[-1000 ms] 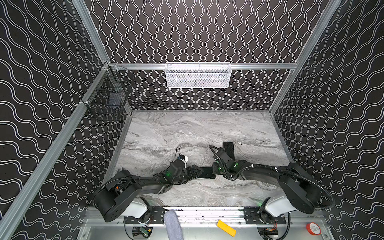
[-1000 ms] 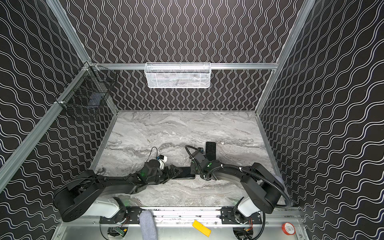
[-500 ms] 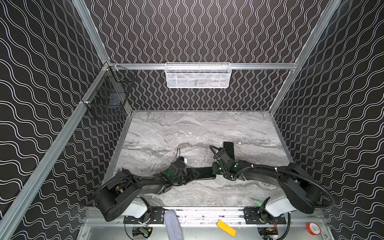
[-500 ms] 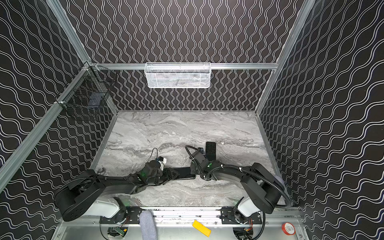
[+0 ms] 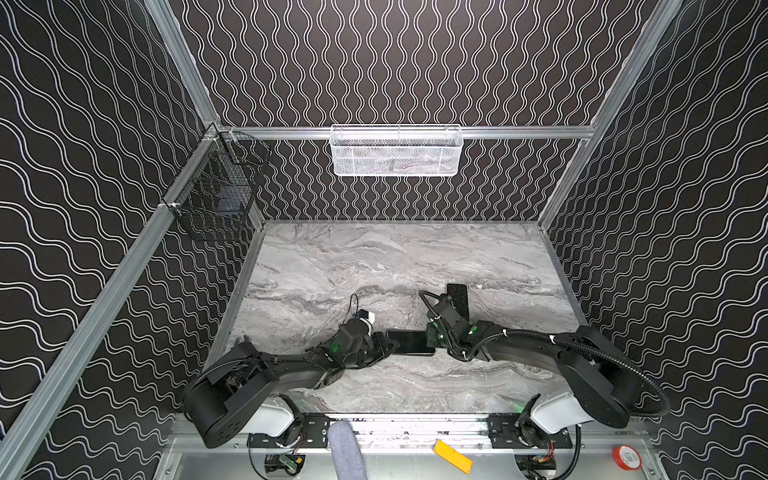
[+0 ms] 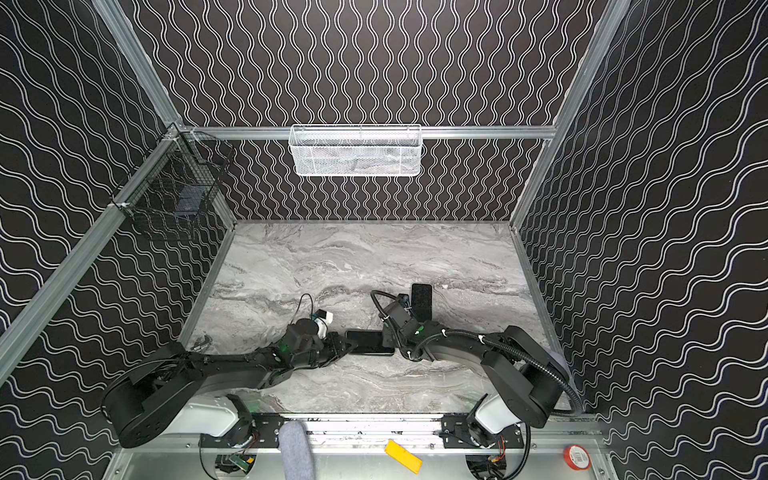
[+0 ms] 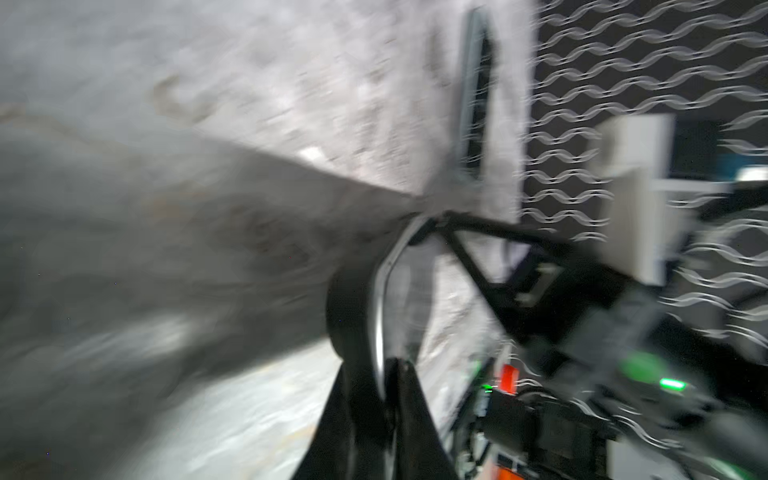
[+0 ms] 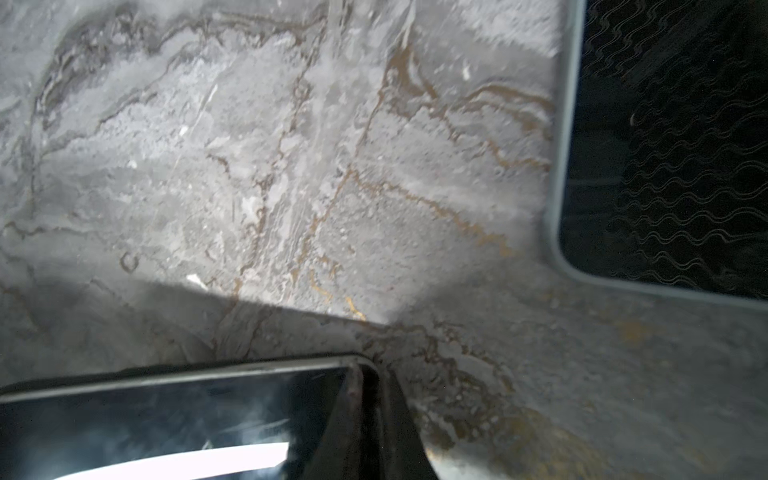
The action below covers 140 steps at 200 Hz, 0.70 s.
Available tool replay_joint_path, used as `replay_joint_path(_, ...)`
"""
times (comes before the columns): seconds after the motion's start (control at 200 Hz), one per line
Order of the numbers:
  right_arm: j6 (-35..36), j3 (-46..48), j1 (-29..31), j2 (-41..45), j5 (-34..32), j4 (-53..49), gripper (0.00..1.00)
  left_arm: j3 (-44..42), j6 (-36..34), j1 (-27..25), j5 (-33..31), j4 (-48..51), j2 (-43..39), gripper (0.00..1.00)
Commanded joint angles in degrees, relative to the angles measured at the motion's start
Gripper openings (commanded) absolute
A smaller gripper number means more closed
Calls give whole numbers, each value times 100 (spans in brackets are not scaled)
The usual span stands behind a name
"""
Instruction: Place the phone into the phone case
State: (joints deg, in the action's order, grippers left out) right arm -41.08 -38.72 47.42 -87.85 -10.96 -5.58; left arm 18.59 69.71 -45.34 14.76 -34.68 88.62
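Note:
The phone (image 5: 409, 342) (image 6: 370, 342) is a thin black slab with a glossy face and a silver edge. It lies lengthwise between my two grippers, low over the marble table near the front. My left gripper (image 5: 388, 345) (image 7: 384, 374) is shut on its left end. My right gripper (image 5: 430, 338) (image 8: 370, 399) is shut on its right end, fingers pinching a corner of the phone (image 8: 166, 415). The phone case (image 5: 457, 297) (image 6: 421, 301) is a dark rectangle with a pale grey rim (image 8: 559, 166). It lies flat on the table just behind the right gripper, apart from the phone.
A white mesh basket (image 5: 397, 151) hangs on the back wall and a black wire basket (image 5: 216, 203) on the left wall. Beyond the front rail lie a yellow piece (image 5: 453, 457) and a red tape roll (image 5: 626, 457). Bare marble stretches behind the case.
My left gripper's jaws, open a second ago, have closed onto the phone's left end. The right gripper and the case have stayed where they were.

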Motion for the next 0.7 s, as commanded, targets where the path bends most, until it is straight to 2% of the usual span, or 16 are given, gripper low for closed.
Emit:
replay_joint_path(0.0,-2,112,76,-158,1270,-1332,17,14,-290,-34,124,219,69,8)
replay_joint_path(0.065,-14,111,69,-117,1303,-1329,18,-19,-292,-20,115,194,35,6)
replay_joint_path(0.16,-47,54,53,81,1213,-1414,26,-54,-310,-24,100,197,-26,3)
replay_joint_path(0.255,-81,4,-62,505,1133,-1509,40,-66,-327,-25,89,214,-93,0)
replay_joint_path(0.45,87,-32,-802,1638,1229,-1791,48,-24,-454,-19,36,493,-342,0)
replay_joint_path(0.696,597,343,-2000,3063,2346,-1403,61,499,-1073,-5,143,1405,-1148,0)
